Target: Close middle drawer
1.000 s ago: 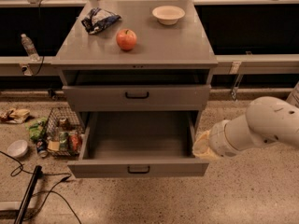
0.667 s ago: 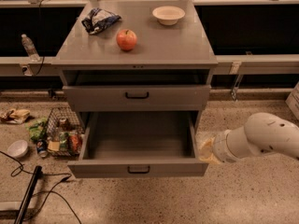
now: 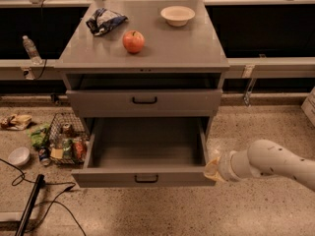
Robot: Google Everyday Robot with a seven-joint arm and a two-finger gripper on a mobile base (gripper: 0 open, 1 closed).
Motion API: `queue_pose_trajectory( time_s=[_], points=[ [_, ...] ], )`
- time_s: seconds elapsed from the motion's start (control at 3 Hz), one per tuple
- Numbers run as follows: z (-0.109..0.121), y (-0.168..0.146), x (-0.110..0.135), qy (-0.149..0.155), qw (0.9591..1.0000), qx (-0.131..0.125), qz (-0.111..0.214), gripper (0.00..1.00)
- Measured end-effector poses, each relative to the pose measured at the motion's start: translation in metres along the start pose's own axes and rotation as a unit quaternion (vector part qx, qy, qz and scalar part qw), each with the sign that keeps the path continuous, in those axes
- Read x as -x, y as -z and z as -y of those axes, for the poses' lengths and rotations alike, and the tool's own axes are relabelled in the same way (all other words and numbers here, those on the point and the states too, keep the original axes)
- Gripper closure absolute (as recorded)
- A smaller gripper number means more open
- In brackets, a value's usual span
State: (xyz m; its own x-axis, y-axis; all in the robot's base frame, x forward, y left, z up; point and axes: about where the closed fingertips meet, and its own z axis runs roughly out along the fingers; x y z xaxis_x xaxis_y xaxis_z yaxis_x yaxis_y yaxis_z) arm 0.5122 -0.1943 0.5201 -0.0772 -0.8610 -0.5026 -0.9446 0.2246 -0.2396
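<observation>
The middle drawer is pulled far out of the grey cabinet. It is empty, and its flat front with a small black bar handle faces me. The uppermost drawer sits above it, almost in, with a dark gap under the cabinet top. The lowest drawer is hidden beneath the open one. My gripper, a yellowish tip on a white arm, comes in from the right. It is at the right front corner of the open drawer's front, touching or nearly touching it.
On the cabinet top are a red apple, a white bowl and a crumpled snack bag. On the floor at the left are a wire basket of rubbish, a white bowl, cables and a black pole.
My arm has dropped lower and forward, bringing the gripper from beside the drawer's right wall to its right front corner. The drawer has not visibly moved.
</observation>
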Motion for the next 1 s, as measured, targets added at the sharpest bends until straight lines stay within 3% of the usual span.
queue_pose_trajectory(
  time_s=[0.33, 1.0],
  points=[
    [-0.012, -0.031, -0.023, -0.009, 1.0000, 0.001, -0.001, 1.00],
    [-0.017, -0.047, -0.027, -0.027, 0.9996, 0.000, 0.012, 1.00]
  ],
)
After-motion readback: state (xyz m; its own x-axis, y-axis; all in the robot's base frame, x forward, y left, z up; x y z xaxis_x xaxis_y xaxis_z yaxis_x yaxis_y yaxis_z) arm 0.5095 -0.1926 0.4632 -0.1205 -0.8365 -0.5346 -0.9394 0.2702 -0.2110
